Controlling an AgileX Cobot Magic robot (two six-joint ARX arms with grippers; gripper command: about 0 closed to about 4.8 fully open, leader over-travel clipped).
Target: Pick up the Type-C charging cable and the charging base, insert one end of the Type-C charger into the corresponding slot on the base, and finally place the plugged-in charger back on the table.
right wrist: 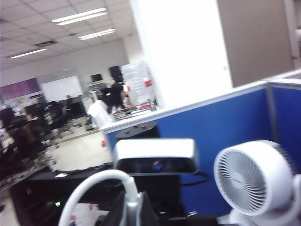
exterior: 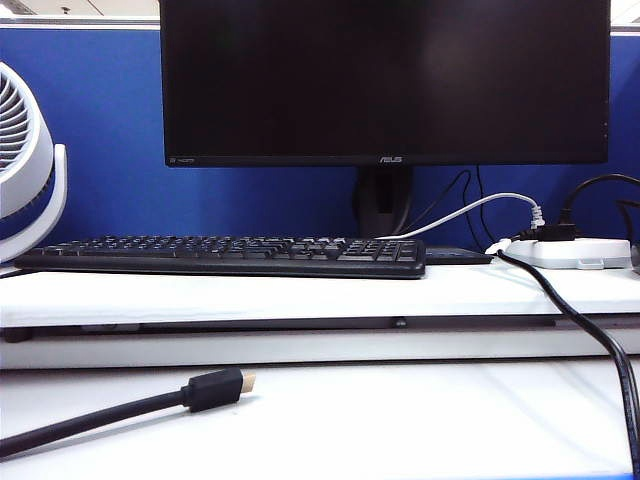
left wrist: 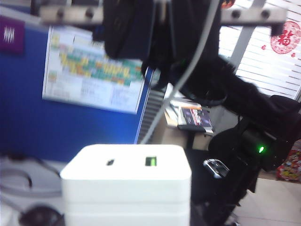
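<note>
The charging base [left wrist: 127,188], a white block, fills the near part of the left wrist view and is lifted in front of the office background. Its small dark oval slot [left wrist: 110,162] and its green-tongued port [left wrist: 150,161] face the camera. My left gripper holds the block, and the block hides its fingers. My right gripper [right wrist: 132,194] is shut on the plug end of the white Type-C charging cable [right wrist: 89,181], which arcs up from between the dark fingers [right wrist: 146,212]. Neither gripper shows in the exterior view.
On the table's [exterior: 400,420] raised shelf [exterior: 250,295] stand a black keyboard [exterior: 220,255], a monitor [exterior: 385,80], a white fan [exterior: 25,160] and a white power strip [exterior: 570,252] with cables plugged in. A black gold-tipped cable [exterior: 215,388] lies on the lower surface.
</note>
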